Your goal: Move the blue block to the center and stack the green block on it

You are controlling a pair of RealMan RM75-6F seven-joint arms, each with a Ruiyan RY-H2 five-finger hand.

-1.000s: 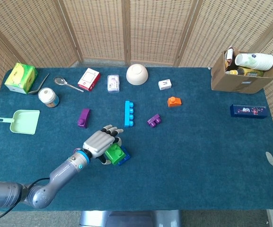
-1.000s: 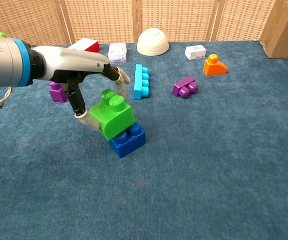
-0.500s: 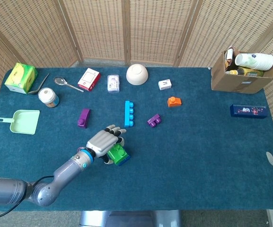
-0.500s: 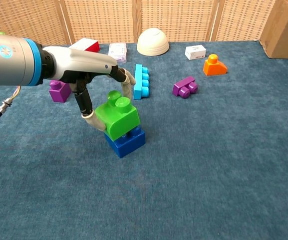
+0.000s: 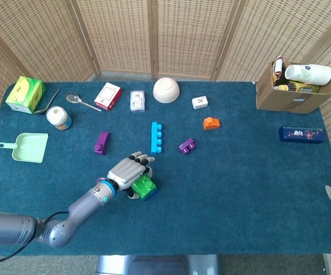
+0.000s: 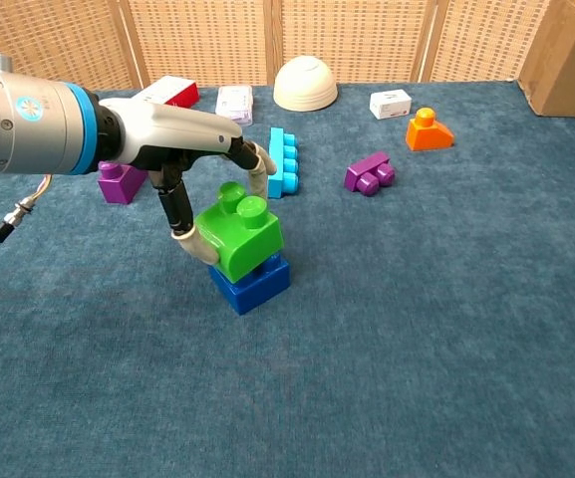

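The left robot hand [image 6: 189, 164] clamps its fingers around a green plastic building block [image 6: 239, 231], which sits tilted on a blue plastic block [image 6: 251, 282], just in front of the long light-blue brick [image 6: 283, 161] on the blue-carpeted worktop [image 6: 446, 329].

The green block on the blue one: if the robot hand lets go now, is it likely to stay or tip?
The green block sits tilted on the blue block, so it probably is not pressed home and may tip. It looks like rigid, light plastic, so a small nudge from the left robot hand could shift it.
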